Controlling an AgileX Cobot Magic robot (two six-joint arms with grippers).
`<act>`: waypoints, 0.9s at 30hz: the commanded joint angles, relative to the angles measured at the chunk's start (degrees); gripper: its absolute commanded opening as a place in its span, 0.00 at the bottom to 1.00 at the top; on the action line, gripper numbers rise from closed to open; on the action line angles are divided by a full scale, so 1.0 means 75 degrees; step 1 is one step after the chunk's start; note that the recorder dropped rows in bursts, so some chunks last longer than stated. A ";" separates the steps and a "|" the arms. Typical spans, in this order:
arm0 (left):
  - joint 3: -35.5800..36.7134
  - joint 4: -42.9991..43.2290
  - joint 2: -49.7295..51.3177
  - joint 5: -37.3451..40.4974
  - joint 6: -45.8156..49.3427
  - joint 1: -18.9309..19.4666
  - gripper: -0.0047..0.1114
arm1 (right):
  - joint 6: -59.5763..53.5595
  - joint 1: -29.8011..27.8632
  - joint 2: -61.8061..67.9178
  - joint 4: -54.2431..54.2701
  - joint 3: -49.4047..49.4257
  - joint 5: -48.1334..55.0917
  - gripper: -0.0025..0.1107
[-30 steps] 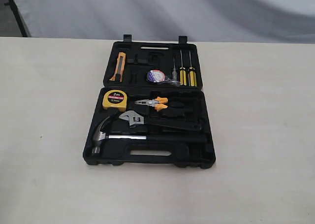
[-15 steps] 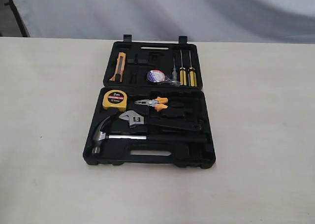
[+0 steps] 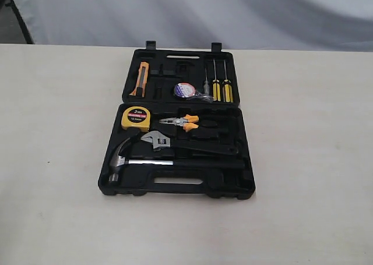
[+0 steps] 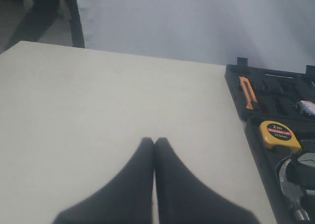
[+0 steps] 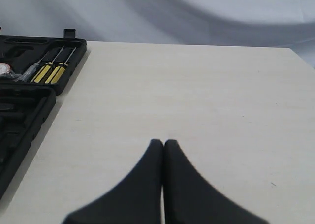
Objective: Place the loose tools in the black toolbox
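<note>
On the left, the left gripper (image 4: 154, 141) hung over bare table (image 4: 74, 111), its fingers pressed together on nothing, beside the open black toolbox (image 3: 233, 189). Inside the case's near half, the hammer (image 3: 119, 157) lay in its recess along the front, head at the left end. Just behind it sat the adjustable wrench (image 3: 156, 140), jaws to the left. Further along, in the far half, the tape roll (image 3: 185, 90) rested in its pocket. Out on the right, the right gripper (image 5: 163, 143) was likewise closed and empty above the table, clear of the case. Over the last second nothing had shifted: every tool stayed exactly where it lay. By my reading, all three loose tools were home and the job looked done, with nothing left out on the table.
</note>
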 commanded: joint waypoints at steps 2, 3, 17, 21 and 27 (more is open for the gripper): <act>0.0071 -0.0104 -0.0061 -0.0130 -0.0078 0.0025 0.05 | -0.0075 -0.0045 -0.0046 -0.0054 0.0011 0.0003 0.02; 0.0071 -0.0104 -0.0061 -0.0130 -0.0078 0.0025 0.05 | -0.0075 -0.0045 -0.0046 -0.0054 0.0011 0.0003 0.02; 0.0071 -0.0104 -0.0061 -0.0130 -0.0078 0.0025 0.05 | 0.0104 -0.0045 -0.0046 -0.0054 0.0011 -0.0016 0.02; 0.0071 -0.0104 -0.0061 -0.0130 -0.0078 0.0025 0.05 | 0.0104 -0.0045 -0.0046 -0.0054 0.0011 -0.0016 0.02; 0.0071 -0.0104 -0.0061 -0.0130 -0.0078 0.0025 0.05 | 0.0104 -0.0045 -0.0046 -0.0054 0.0011 -0.0016 0.02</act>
